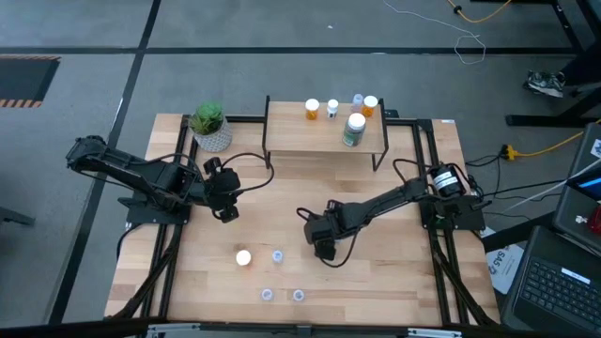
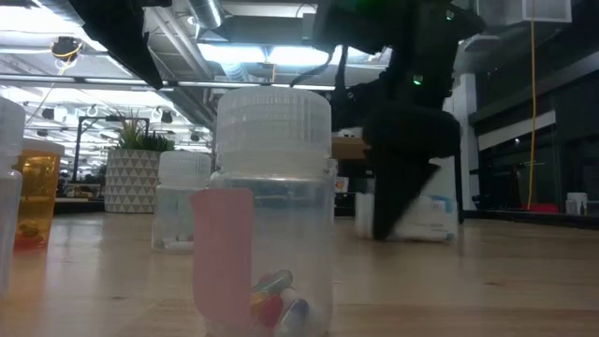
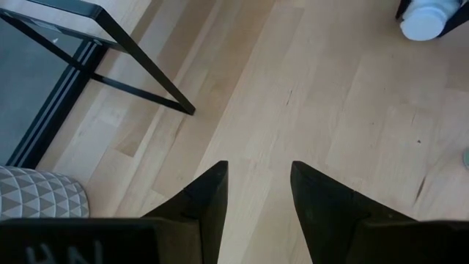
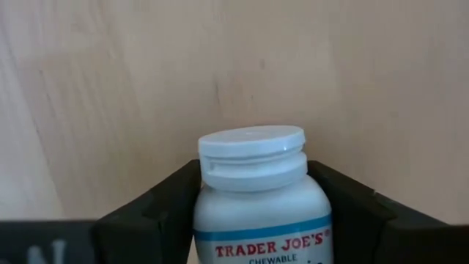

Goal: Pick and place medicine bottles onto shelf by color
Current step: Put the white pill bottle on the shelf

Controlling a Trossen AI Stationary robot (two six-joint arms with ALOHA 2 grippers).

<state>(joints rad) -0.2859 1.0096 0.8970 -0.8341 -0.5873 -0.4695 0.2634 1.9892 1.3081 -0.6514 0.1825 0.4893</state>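
Two dark arms, black cables

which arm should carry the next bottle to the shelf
Right. The right gripper already has its fingers on both sides of a white plastic bottle with a white cap at mid-table. The left gripper is open and empty over bare tabletop, beside the black-legged wooden shelf.

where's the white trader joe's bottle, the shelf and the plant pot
white Trader Joe's bottle (image 4: 253,150): right wrist view, on its cap, between the right gripper's fingers.
shelf (image 1: 300,141): high view, bare part of its wood top.
plant pot (image 1: 215,140): high view, on its patterned side.
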